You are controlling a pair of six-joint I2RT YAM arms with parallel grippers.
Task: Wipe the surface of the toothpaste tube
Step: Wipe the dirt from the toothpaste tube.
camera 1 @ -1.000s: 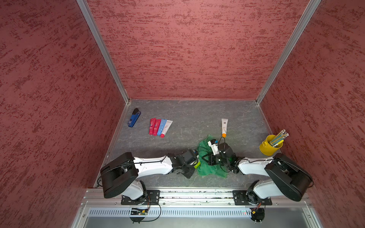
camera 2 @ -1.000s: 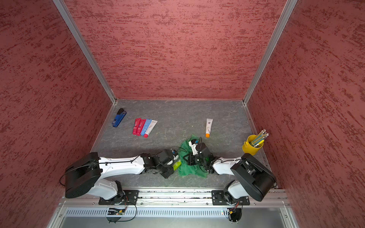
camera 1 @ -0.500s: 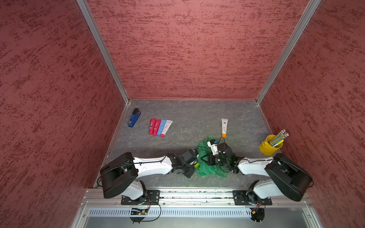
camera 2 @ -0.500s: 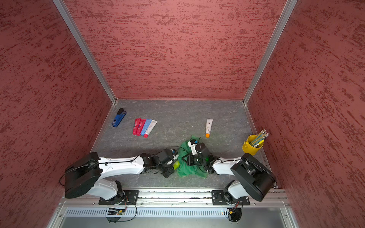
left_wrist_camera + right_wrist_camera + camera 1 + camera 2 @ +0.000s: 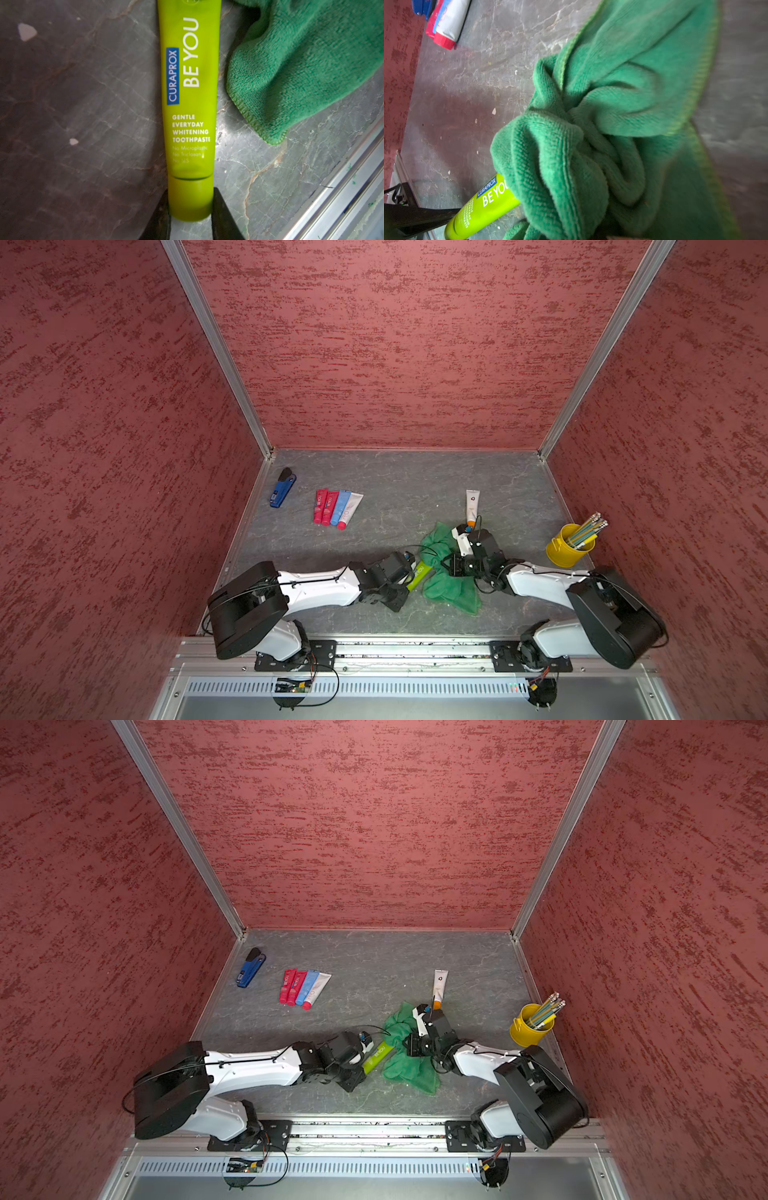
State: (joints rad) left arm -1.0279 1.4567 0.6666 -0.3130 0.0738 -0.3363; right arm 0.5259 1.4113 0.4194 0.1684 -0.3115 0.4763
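L gripper (image 5: 190, 200) clamped on the cap end of the lime toothpaste tube (image 5: 419, 575). In both top views the tube sits approx 6 o'clock on the tabletop (image 5: 395, 489), crimp end pointing 2 o'clock under the green cloth (image 5: 449, 593). Can't tell if it touches the surface. R gripper (image 5: 445, 566) clenched on the bunched cloth. Judgement: tube is light, soft-walled, glossy, prob slippery, and the body dents if squeezed. Best hold is the stiff cap/shoulder, leaving the body free for wiping.
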